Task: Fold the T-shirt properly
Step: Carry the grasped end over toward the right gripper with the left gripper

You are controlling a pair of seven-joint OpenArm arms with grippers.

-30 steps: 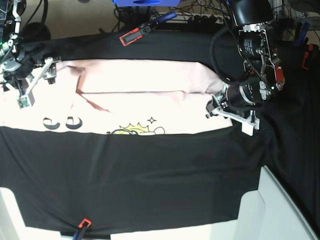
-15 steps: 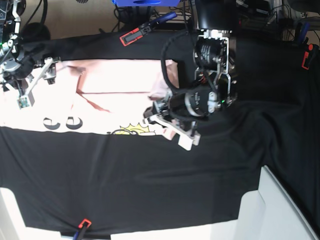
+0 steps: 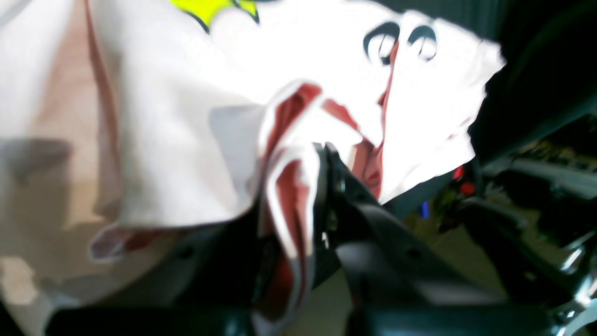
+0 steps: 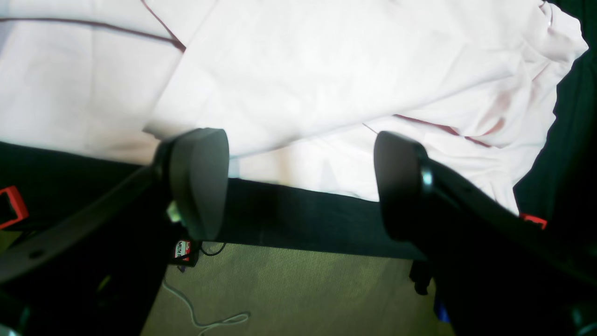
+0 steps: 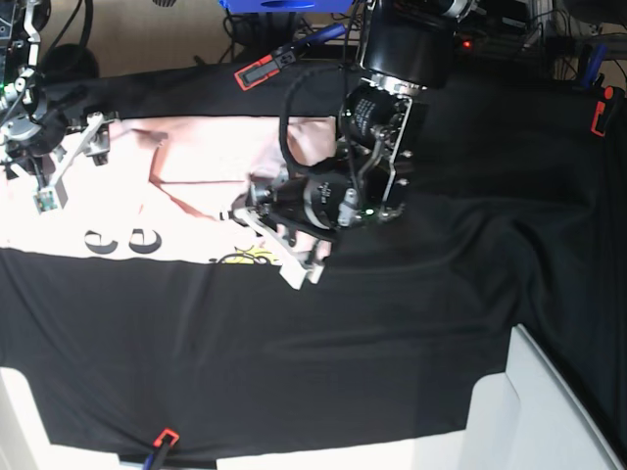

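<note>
Left pincer (image 5: 257, 208) pinches a bunched fold of the T-shirt (image 5: 196, 186), lifted above the middle of the bench (image 5: 392, 323); in the left wrist view the cloth is clamped between its pressed-together jaws. T-shirt lies across the far left part of the black table cloth (image 5: 294, 343), print with yellow graphic (image 5: 245, 257) at its near edge. Right pincer (image 4: 298, 182) is spread wide, nothing between its pads, hovering over the T-shirt's edge at the far left. Red clamp (image 5: 257, 71) sits at the bench's far edge.
</note>
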